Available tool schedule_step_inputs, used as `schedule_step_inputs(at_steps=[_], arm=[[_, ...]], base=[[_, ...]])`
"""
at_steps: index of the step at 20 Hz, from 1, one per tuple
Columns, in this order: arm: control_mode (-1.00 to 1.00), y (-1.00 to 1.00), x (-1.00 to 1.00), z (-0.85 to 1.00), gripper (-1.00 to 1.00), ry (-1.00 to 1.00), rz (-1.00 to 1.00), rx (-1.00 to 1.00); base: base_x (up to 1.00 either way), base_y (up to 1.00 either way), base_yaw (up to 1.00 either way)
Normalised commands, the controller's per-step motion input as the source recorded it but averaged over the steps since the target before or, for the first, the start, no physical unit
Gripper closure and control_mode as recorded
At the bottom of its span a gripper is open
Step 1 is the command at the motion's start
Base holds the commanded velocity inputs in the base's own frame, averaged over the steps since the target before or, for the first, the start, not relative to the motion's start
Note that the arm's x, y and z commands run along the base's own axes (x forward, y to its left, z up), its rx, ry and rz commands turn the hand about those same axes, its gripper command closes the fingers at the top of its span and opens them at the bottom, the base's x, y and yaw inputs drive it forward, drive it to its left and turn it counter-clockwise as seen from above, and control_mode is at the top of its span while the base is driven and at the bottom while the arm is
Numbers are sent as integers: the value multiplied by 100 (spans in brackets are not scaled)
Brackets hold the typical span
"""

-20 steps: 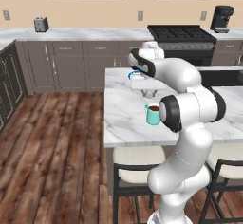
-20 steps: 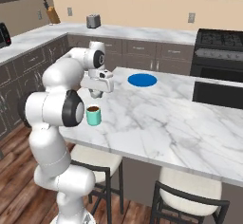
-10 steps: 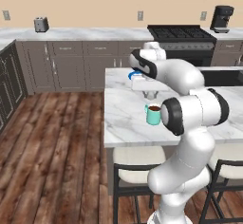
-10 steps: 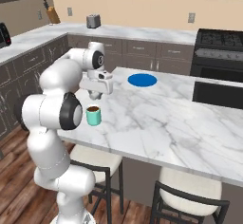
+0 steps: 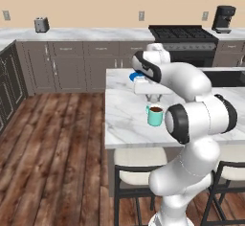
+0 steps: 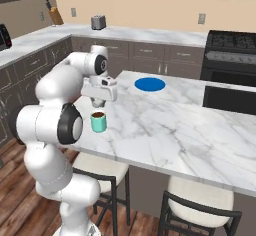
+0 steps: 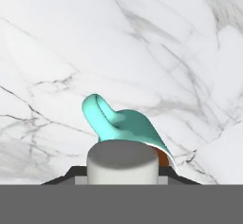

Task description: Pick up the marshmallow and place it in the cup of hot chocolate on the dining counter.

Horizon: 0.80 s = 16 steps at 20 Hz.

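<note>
A flat round blue plate (image 6: 150, 84) lies farther back on the dining counter (image 6: 165, 122), a white marble slab with grey veins, well apart from the cup of hot chocolate (image 6: 98, 122). Cushioned stools (image 6: 197, 200) stand under the overhang. The teal mug, handle out to one side, holds dark brown liquid. The gripper (image 6: 99, 102) hangs just above it, jaws nearly closed on the marshmallow (image 7: 122, 167), a short, pale, soft-edged cylinder that hides much of the cup's mouth in the hand view.

home kitchen, black stove (image 5: 181, 33), toaster (image 5: 41, 25), grey cabinets (image 5: 67, 64), marble island (image 6: 165, 115)
</note>
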Motion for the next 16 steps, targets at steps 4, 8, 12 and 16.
schedule_step_inputs(at_steps=[4, 8, 12, 16], arm=[[-100, 0, -22, 0, 100, 0, 0, 0], [-100, 0, -5, 0, 100, 0, 0, 0], [-100, 0, 0, 0, 100, 0, 0, 0], [-100, 0, 0, -11, 100, 0, 0, 0]], base=[[0, 0, 0], [0, 0, 0], [0, 0, 0], [0, 0, 0]])
